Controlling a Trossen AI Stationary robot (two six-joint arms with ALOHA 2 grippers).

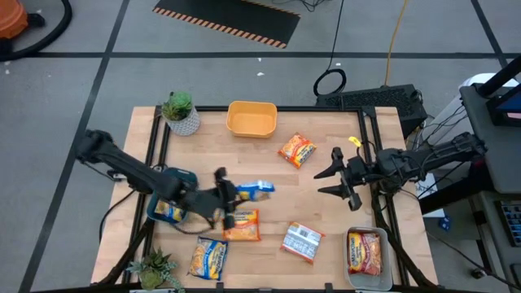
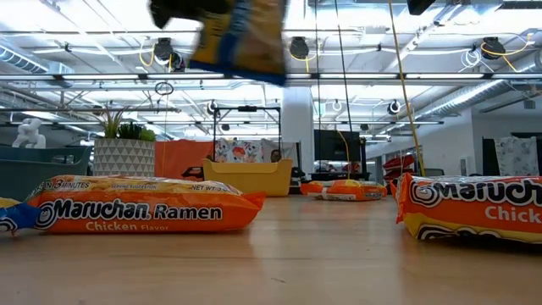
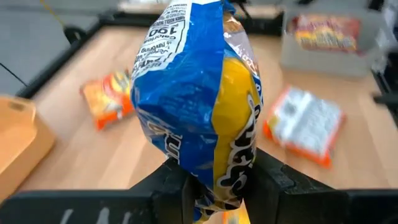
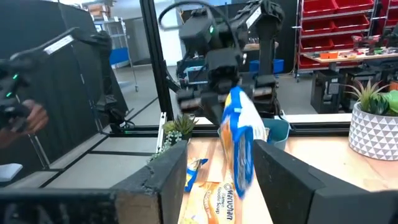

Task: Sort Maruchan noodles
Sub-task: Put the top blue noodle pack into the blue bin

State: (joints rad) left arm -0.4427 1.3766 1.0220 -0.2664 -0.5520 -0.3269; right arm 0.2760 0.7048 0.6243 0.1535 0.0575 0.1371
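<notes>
Clear bin [image 1: 352, 273] holds red packet [image 1: 365, 251].

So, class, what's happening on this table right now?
The left tool is shut on a blue-and-yellow noodle packet, lifted above the wooden table. The right tool hovers open and empty near the right edge. Orange packets lie scattered on the table, and a red packet sits in the clear bin.

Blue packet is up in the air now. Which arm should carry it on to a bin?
Left, probably. Its tool is already shut on the blue packet, lifted off the table. The right tool hangs open and empty, apart from it.
</notes>
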